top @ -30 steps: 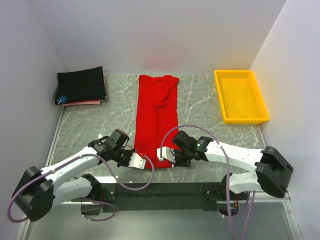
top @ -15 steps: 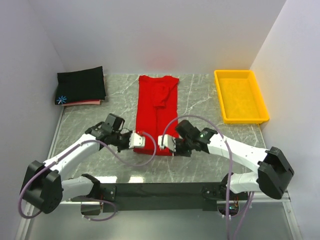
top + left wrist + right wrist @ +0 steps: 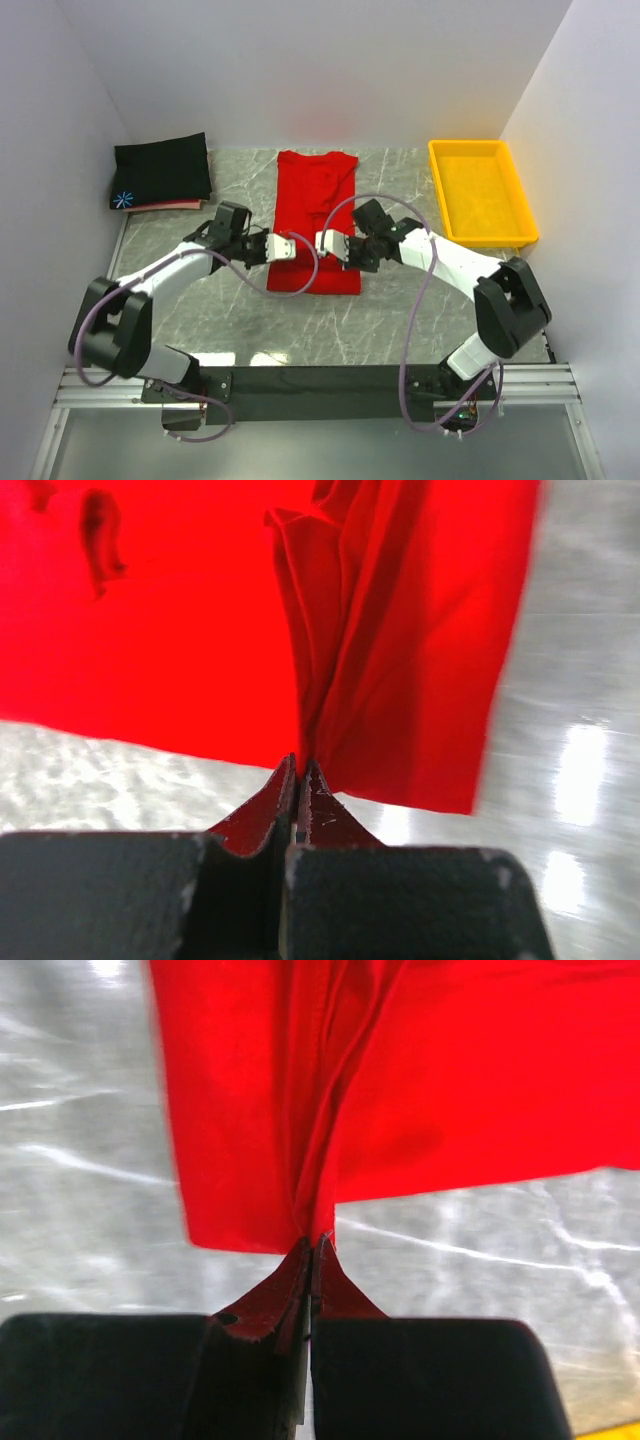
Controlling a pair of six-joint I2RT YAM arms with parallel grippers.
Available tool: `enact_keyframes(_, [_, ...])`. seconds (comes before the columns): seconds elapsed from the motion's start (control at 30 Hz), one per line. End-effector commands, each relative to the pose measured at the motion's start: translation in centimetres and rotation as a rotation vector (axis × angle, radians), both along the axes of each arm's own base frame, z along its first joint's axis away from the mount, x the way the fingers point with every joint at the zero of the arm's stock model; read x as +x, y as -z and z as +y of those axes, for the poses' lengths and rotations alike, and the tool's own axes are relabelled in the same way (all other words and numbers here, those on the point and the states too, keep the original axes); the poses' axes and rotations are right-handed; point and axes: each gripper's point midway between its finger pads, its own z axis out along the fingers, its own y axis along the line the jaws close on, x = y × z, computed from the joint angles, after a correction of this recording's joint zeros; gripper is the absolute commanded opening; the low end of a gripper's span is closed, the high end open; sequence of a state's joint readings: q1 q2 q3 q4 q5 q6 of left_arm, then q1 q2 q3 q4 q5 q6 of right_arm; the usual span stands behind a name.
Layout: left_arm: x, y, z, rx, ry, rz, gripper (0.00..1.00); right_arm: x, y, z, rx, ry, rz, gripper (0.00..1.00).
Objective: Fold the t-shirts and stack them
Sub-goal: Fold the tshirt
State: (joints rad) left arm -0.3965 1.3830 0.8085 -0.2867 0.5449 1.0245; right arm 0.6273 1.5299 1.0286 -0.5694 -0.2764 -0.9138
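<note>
Red t-shirt (image 3: 318, 190): mid-bench (image 3: 190, 290), hem now carried from the near edge halfway toward the collar. Left pincer (image 3: 283, 248), right pincer (image 3: 328, 243): both clamped tight on hem corners. Lengthwise fold judged half done.

Fixed camera looks down on the whole table (image 3: 300, 330) from behind.
Both wrist cameras press close on the red t-shirt (image 3: 315, 200).

The grey marbled table (image 3: 400, 310) has three spots with things on it. A red t-shirt (image 3: 315, 200) lies in the middle and reaches toward 12 o'clock; its near end is bent up off the table. At 10 o'clock lies a pink t-shirt (image 3: 175, 206), mostly hidden under a folded black t-shirt (image 3: 165, 170). At 2 o'clock sits a yellow tray (image 3: 482, 195).
</note>
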Motion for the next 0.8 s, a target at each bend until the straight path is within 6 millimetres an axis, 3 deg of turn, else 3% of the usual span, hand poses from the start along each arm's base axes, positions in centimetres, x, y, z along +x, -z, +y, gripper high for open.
enact_keyframes(0.0, [5.1, -2.8, -0.5, -0.042, -0.002, -0.159, 0.01, 4.3, -2.2, 0.6, 0.031, -0.031, -0.102, 0.0])
enact_keyframes(0.13, [9.2, -3.9, -0.3, -0.05, -0.021, -0.199, 0.01, 7.9, -2.4, 0.7, 0.03, -0.031, -0.102, 0.0])
enact_keyframes(0.17, [9.9, -2.9, -0.3, -0.042, -0.022, -0.179, 0.01, 8.4, -2.3, 0.6, 0.022, -0.029, -0.092, 0.0])
enact_keyframes(0.2, [11.1, -3.8, -0.4, -0.046, -0.018, -0.209, 0.01, 9.2, -2.3, 0.3, 0.019, -0.027, -0.094, 0.0])
enact_keyframes(0.27, [12.6, -2.7, -0.2, -0.04, -0.027, -0.196, 0.01, 11.0, -2.1, 0.5, 0.018, -0.025, -0.092, 0.0])
enact_keyframes(0.3, [13.7, -3.4, -0.4, -0.041, -0.022, -0.222, 0.01, 11.7, -2.0, 0.5, 0.013, -0.032, -0.097, 0.0])
enact_keyframes(0.33, [14.4, -3.3, -0.2, -0.04, -0.023, -0.226, 0.01, 13.0, -1.7, 0.5, 0.01, -0.021, -0.097, 0.0])
enact_keyframes(0.37, [14.9, -2.0, -0.3, -0.033, -0.024, -0.202, 0.01, 13.5, -1.5, 0.5, 0.004, -0.023, -0.094, 0.0])
enact_keyframes(0.4, [15.8, -2.6, -0.3, -0.034, -0.021, -0.219, 0.01, 14.7, -2.2, 0.8, 0.008, -0.02, -0.115, 0.0])
enact_keyframes(0.47, [16.5, -1.1, -0.2, -0.021, -0.023, -0.19, 0.01, 15.7, -0.7, 0.3, -0.013, -0.011, -0.082, 0.0])
enact_keyframes(0.6, [18.0, -0.5, -0.3, -0.011, -0.025, -0.202, 0.04, 18.0, -0.4, 0.0, -0.035, 0.014, -0.116, 0.0])
enact_keyframes(0.63, [18.2, -0.4, -0.3, -0.01, -0.031, -0.203, 0.15, 18.4, -0.1, 0.0, -0.038, 0.029, -0.117, 0.13])
enact_keyframes(0.7, [18.9, -0.2, 0.0, -0.007, -0.062, -0.194, 0.31, 19.1, -0.8, 0.0, -0.025, 0.062, -0.135, 0.25])
enact_keyframes(0.77, [19.4, -0.6, 0.3, -0.02, -0.085, -0.186, 0.37, 19.3, -1.6, -0.1, -0.012, 0.091, -0.139, 0.53])
